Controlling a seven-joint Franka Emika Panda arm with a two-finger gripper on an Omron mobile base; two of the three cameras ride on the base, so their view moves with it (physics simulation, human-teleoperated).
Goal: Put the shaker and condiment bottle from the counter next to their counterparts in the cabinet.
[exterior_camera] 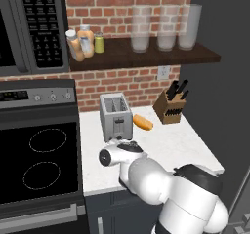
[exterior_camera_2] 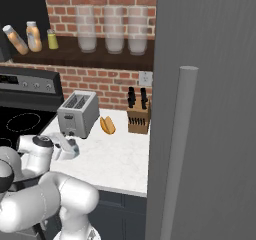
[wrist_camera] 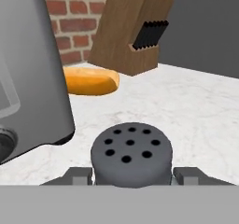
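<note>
A home kitchen: stove [exterior_camera: 39,155], microwave [exterior_camera: 29,28], toaster [exterior_camera: 115,116], knife block [exterior_camera: 171,106], marble counter [exterior_camera: 180,145].

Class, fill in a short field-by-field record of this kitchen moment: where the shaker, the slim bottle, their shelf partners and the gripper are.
shaker: grey perforated cap close before the hand camera, between the gripper's finger tips, on the white counter
gripper: low beside the toaster; grip not clear
condiment bottle: leaning on the cabinet shelf
counterparts: wider orange bottle and yellow-green shaker, on the same shelf
other items: bread loaf, knife block, three glass jars
</note>
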